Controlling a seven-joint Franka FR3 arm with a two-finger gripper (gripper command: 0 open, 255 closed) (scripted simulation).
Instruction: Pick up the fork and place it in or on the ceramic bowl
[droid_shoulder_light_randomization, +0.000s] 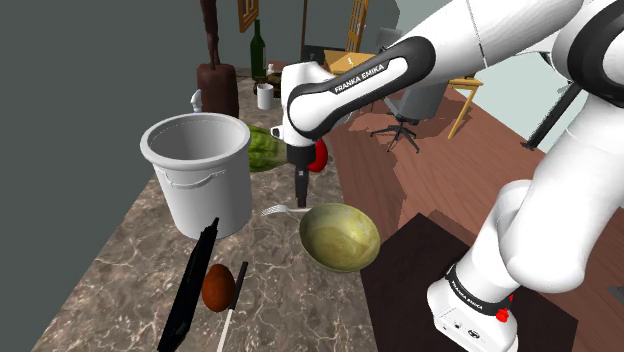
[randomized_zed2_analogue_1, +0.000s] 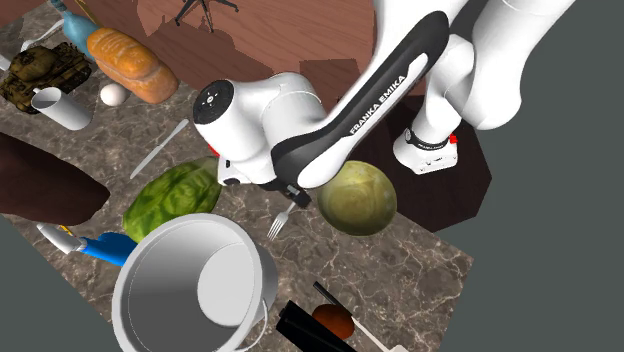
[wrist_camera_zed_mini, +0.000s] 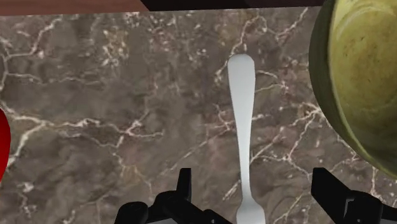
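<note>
The gripper (wrist_camera_zed_mini: 251, 188) is open. Its two black fingers (wrist_camera_zed_mini: 184, 184) stand apart on either side of the fork (wrist_camera_zed_mini: 242, 127), and neither touches it. The fork lies flat on the marble counter (wrist_camera_zed_mini: 114, 95), and its narrow neck passes between the fingers. The counter's edge runs just beyond the handle's rounded end.

In the shoulder view the gripper (droid_shoulder_light_randomization: 300, 195) points straight down at frame centre, just above the fork (droid_shoulder_light_randomization: 285, 210). The bowl (droid_shoulder_light_randomization: 340, 237), olive green inside, sits just right of the fork at the counter's right edge, beside the dark stand (droid_shoulder_light_randomization: 420, 290). A tall grey pot (droid_shoulder_light_randomization: 197, 170) stands left of the fork with bare marble between them. A watermelon (droid_shoulder_light_randomization: 265, 148) and a red object (droid_shoulder_light_randomization: 320, 155) lie behind the gripper. A long black object (droid_shoulder_light_randomization: 190, 290) and a brown egg-shaped object (droid_shoulder_light_randomization: 218, 287) occupy the lower left.

In the second exterior view the fork (randomized_zed2_analogue_1: 280, 220) lies at centre, with the bowl (randomized_zed2_analogue_1: 358, 198) to its right and the pot (randomized_zed2_analogue_1: 190, 285) at lower left. Bare marble extends below the fork and the bowl toward the counter's lower right edge.
</note>
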